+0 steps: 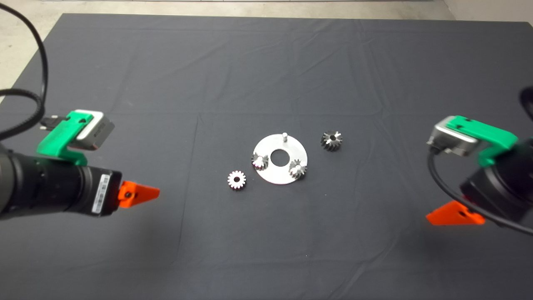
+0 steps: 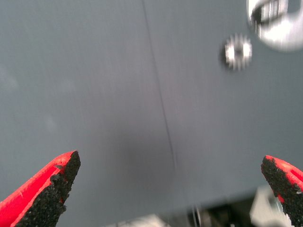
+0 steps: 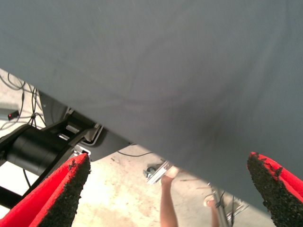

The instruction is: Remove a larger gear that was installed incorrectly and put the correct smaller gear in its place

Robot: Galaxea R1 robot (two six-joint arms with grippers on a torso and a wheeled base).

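The larger gear [image 1: 331, 140], dark grey, lies on the mat just right of a round silver plate [image 1: 272, 144]. The smaller gear [image 1: 236, 180], bright silver, lies flat on the mat at the plate's lower left; the left wrist view shows this smaller gear [image 2: 238, 51] beside the plate [image 2: 284, 35]. Two gears [image 1: 259, 161] [image 1: 298, 168] sit on the plate, and its rear pin [image 1: 285, 135] stands bare. My left gripper [image 1: 143, 192] [image 2: 170, 161] hovers open to the left of the smaller gear. My right gripper [image 1: 441, 216] [image 3: 168, 160] hangs open far to the right, holding nothing.
The dark mat [image 1: 266, 75] covers the table. The right wrist view looks past the mat's edge [image 3: 142, 146] to the floor, where a person's leg [image 3: 168, 203] and a black robot base [image 3: 38, 149] show. A black cable [image 1: 25, 100] loops at the left.
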